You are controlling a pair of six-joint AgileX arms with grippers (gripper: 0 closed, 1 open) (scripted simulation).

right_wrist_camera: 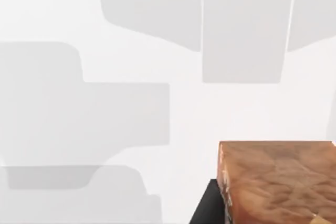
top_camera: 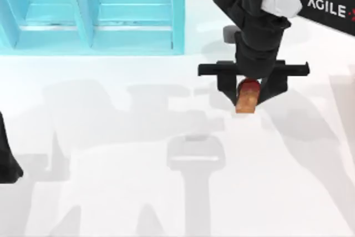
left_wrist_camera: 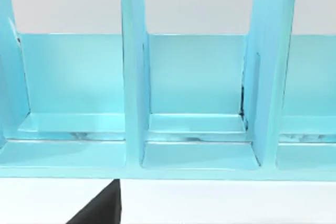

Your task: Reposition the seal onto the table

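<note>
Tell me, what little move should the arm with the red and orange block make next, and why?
Probably lower it straight down. The right gripper is shut on the seal over bare table, right of the turquoise shelf; whether it touches yet is unclear. The left arm sits at the left edge.

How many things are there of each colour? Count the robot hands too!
Red and orange: 1, the seal, held in the right gripper above the table
Turquoise: 1, the shelf unit
White: 1, the table
Black: 2, the right gripper and the left arm, parked at the table's left edge
Total: 5
</note>
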